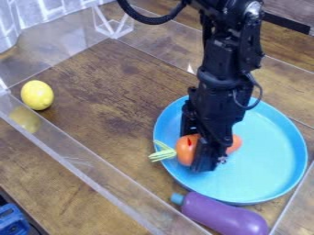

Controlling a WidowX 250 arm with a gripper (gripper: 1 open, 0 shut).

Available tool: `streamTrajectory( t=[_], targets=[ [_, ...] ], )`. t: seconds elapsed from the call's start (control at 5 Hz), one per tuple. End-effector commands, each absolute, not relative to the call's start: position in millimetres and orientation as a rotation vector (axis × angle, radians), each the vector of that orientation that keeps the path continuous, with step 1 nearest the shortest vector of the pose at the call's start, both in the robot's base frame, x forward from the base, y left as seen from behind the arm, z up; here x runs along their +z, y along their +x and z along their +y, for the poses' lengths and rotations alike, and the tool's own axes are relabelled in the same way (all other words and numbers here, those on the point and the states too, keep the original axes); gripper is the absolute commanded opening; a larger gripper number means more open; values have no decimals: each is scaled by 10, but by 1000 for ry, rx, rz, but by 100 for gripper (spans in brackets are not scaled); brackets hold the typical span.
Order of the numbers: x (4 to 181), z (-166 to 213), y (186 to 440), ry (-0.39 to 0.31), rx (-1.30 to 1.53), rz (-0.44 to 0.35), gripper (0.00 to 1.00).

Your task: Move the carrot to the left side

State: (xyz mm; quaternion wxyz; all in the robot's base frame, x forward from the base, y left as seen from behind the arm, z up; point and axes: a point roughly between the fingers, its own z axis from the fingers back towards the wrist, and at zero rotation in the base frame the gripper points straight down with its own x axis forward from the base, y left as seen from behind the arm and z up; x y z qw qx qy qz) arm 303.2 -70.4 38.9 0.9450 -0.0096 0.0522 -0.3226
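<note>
Carrot (pixel 186 151): orange, pinched in the gripper (pixel 196 156), over the left rim of the plate (pixel 276 151). Orange body caught between the black fingers, pressed together on it; leafy green top poking out to the left, past the plate's edge and over the wood of the table (pixel 110 92). Whether lifted clear of the plate or resting on it: cannot tell. Dark grooves not made out at this size.

Gripper pointed straight down, on the left part of the plate, the black arm rising up and back from it toward the top of the view. Fingers partly covering the middle of the carrot.

Plate: light blue, round, at the right of the table, bare over its right half.

Eggplant (pixel 223 218): purple, lying just in front of the plate, close to its near rim, apart from the carrot.

Lemon (pixel 37 94): yellow, well to the left of the plate, near the clear wall (pixel 86 161) along the table's left and front edge.
</note>
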Motion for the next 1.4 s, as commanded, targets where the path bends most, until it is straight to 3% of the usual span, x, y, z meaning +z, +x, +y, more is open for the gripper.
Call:
streamTrajectory(
  t=[0.0, 0.2, 0.4, 0.6, 1.0, 1.2],
  targets=[
    [699, -797, 3141, -13, -727, 34, 0],
    [794, -870, 3137, -10, -797, 37, 0],
    [766, -959, 3093, -16, -738, 33, 0],
    [887, -793, 3050, -5, -684, 41, 0],
    [1426, -225, 3418, 67, -437, -1, 0],
    [1568, 46, 3458, 90, -344, -9, 0]
  ],
)
